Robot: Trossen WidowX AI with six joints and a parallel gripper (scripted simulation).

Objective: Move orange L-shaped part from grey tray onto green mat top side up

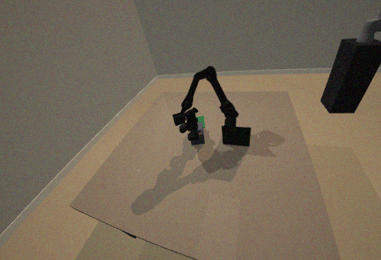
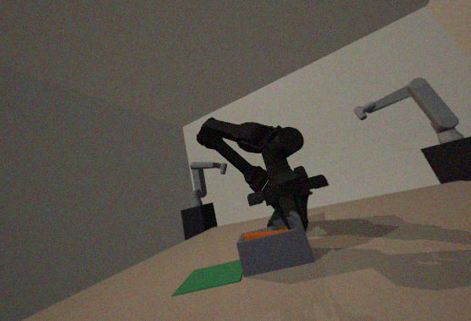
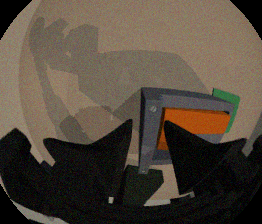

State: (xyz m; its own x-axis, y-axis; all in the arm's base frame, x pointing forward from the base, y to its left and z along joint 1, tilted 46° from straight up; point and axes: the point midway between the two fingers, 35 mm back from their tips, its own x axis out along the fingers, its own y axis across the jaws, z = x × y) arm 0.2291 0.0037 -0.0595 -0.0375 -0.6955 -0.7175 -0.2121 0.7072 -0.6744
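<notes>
The orange L-shaped part [image 2: 264, 234] [image 3: 197, 120] lies in the pocket of the grey tray [image 1: 198, 142] [image 2: 275, 252] [image 3: 150, 135], with its end toward the mat tipped up. My gripper [image 2: 296, 226] [image 3: 148, 123] points down at the tray's end away from the mat. It is partly open, with nothing between its fingers. In the wrist view the right finger overlaps the part's L-shaped end and hides some of it; the left finger is outside the tray wall. Whether a fingertip touches the part cannot be told. The green mat [image 1: 201, 121] [image 2: 212, 278] [image 3: 225, 95] lies beside the tray's other end, bare.
Small upright bits stand on the tray's rim near the fingers in the exterior view. My arm's black base [image 1: 236, 136] stands beside the tray. Grey arms on black pedestals [image 1: 349, 76] [image 2: 199, 221] stand far off in the background.
</notes>
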